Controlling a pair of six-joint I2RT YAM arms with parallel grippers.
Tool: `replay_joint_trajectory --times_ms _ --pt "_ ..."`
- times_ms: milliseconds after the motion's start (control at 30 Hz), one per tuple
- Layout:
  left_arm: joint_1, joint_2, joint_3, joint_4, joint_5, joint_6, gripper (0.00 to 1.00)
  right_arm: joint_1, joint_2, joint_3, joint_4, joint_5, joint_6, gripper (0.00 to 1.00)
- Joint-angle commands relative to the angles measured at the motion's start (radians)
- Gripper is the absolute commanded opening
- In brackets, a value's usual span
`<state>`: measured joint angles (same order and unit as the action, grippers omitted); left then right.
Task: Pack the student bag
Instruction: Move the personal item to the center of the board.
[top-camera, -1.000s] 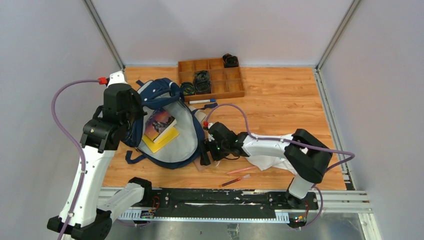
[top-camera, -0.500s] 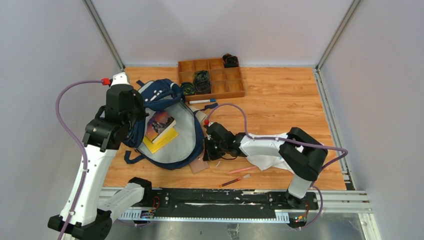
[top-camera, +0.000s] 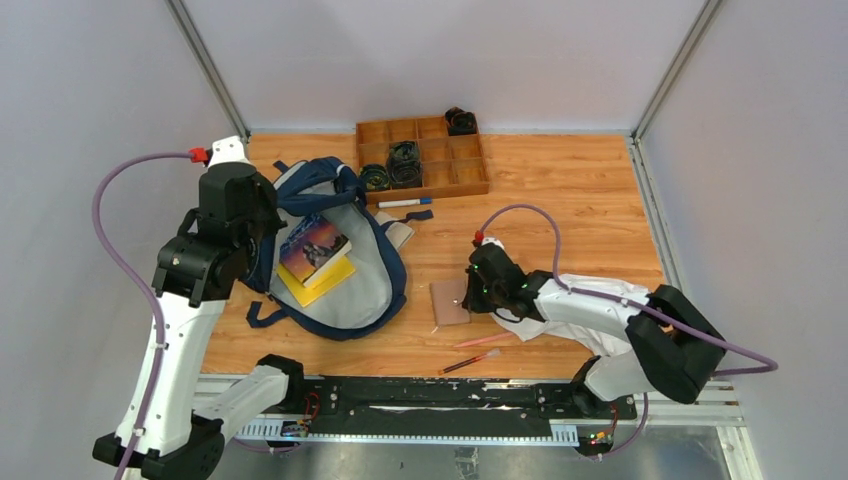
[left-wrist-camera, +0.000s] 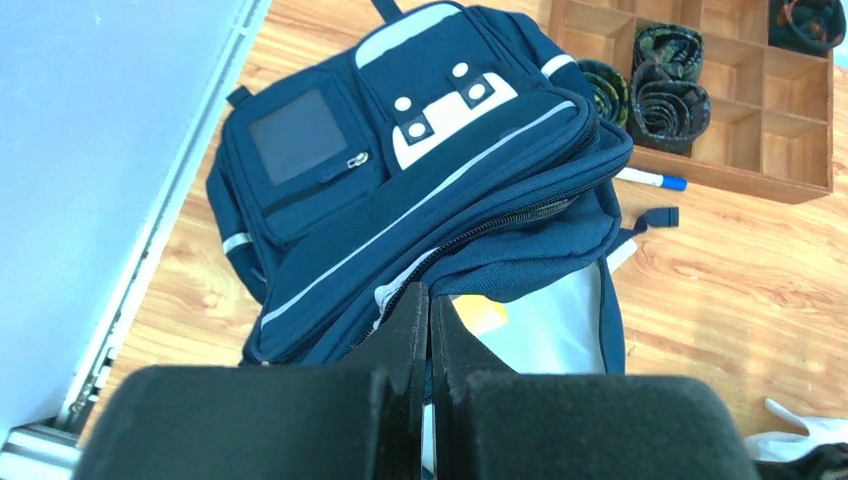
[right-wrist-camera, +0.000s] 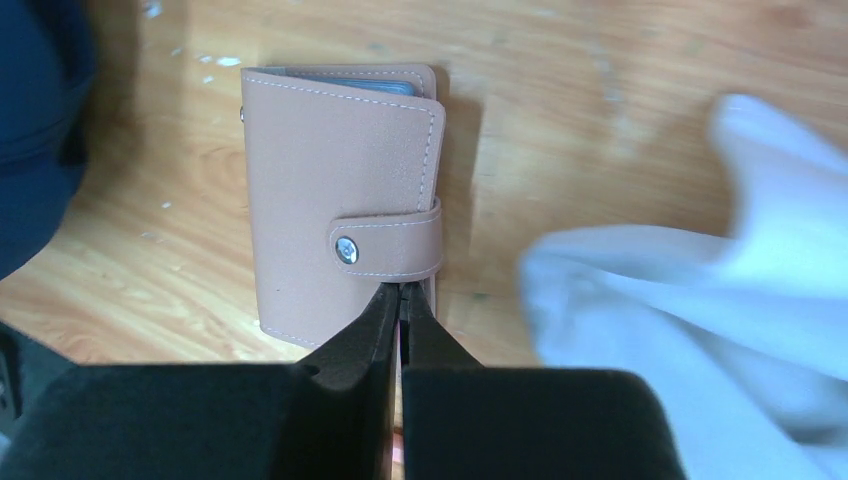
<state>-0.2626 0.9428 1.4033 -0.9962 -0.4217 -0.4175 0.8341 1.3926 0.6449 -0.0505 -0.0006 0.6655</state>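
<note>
The student bag (top-camera: 345, 295) lies open at the left of the table, grey lining up, with a picture book (top-camera: 318, 247) on a yellow book (top-camera: 322, 282) inside. My left gripper (top-camera: 266, 243) is shut in the air above the bag (left-wrist-camera: 420, 170), fingertips (left-wrist-camera: 412, 310) pressed together. A tan wallet (top-camera: 450, 300) lies flat on the wood right of the bag. My right gripper (top-camera: 469, 298) is shut, and its tips (right-wrist-camera: 401, 292) rest on the wallet (right-wrist-camera: 335, 190) just under the snap strap. Nothing shows between them.
A white cloth (right-wrist-camera: 700, 300) lies under the right arm (top-camera: 600, 305). A pink pencil (top-camera: 482, 342) and a red one (top-camera: 466, 363) lie near the front edge. A wooden compartment tray (top-camera: 430, 190) with rolled items stands at the back, with a blue-capped marker (top-camera: 405, 203) in front of it.
The right gripper closed beside the bag, then moved right and away from it, and the wallet slid along with it. The left arm shifted slightly, still shut above the bag.
</note>
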Motion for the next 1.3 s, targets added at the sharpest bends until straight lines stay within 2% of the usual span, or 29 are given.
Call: replay_joint_trajectory --times_ms 0,133,200,267,300,333,367,400,433,467,500,567,600,700,767,833,967,1067,1167,1267 --pt "0.014 -0.012 0.102 0.050 -0.103 0.053 0.00 -0.079 -0.056 -0.040 -0.098 0.087 -0.070 0.00" --pt "0.014 -0.013 0.092 0.054 -0.022 0.059 0.00 -0.100 -0.066 -0.022 -0.088 0.061 -0.114 0.00" --pt "0.014 -0.029 0.012 0.104 0.161 0.098 0.00 -0.100 -0.061 -0.007 -0.077 0.051 -0.142 0.00" --pt "0.014 -0.050 -0.126 0.179 0.449 0.126 0.00 -0.102 -0.053 0.000 -0.051 0.040 -0.157 0.00" --pt "0.014 -0.050 -0.182 0.198 0.544 0.125 0.06 -0.107 -0.046 0.007 -0.045 0.030 -0.162 0.00" --pt "0.014 -0.045 -0.232 0.206 0.613 0.120 0.22 -0.114 -0.038 0.014 -0.045 0.019 -0.165 0.00" --pt "0.014 -0.037 -0.271 0.208 0.662 0.115 0.43 -0.122 -0.029 0.021 -0.045 -0.001 -0.163 0.00" --pt "0.014 -0.028 -0.300 0.207 0.698 0.115 0.58 -0.130 -0.022 0.025 -0.042 -0.033 -0.163 0.00" --pt "0.014 -0.022 -0.323 0.206 0.720 0.123 0.71 -0.137 -0.016 0.029 -0.037 -0.058 -0.164 0.00" --pt "0.014 -0.019 -0.337 0.206 0.721 0.133 0.79 -0.140 -0.013 0.031 -0.032 -0.072 -0.162 0.04" --pt "0.014 -0.018 -0.345 0.205 0.697 0.145 0.82 -0.140 -0.011 0.030 -0.022 -0.085 -0.163 0.17" --pt "0.014 -0.013 -0.343 0.206 0.621 0.153 0.87 -0.140 -0.009 0.025 0.000 -0.108 -0.166 0.33" --pt "0.014 -0.008 -0.340 0.212 0.586 0.156 0.85 -0.141 -0.006 0.027 0.006 -0.117 -0.168 0.39" --pt "0.014 0.032 -0.333 0.228 0.527 0.174 0.72 -0.141 0.016 0.035 0.023 -0.158 -0.168 0.51" --pt "0.006 0.075 -0.332 0.229 0.511 0.183 0.68 -0.142 0.039 0.040 0.038 -0.196 -0.161 0.59" --pt "-0.044 0.106 -0.337 0.228 0.450 0.194 0.68 -0.142 0.061 0.042 0.042 -0.225 -0.146 0.62" --pt "-0.225 0.158 -0.357 0.234 0.218 0.147 0.86 -0.142 0.089 0.026 0.092 -0.252 -0.118 0.63" --pt "-0.400 0.221 -0.369 0.234 0.031 0.064 0.89 -0.141 0.105 0.031 0.090 -0.254 -0.115 0.63" --pt "-0.506 0.267 -0.398 0.224 -0.166 -0.005 0.84 -0.142 0.105 0.036 0.082 -0.250 -0.114 0.63" --pt "-0.549 0.276 -0.430 0.230 -0.197 -0.057 0.73 -0.141 0.096 0.035 0.079 -0.246 -0.113 0.63"
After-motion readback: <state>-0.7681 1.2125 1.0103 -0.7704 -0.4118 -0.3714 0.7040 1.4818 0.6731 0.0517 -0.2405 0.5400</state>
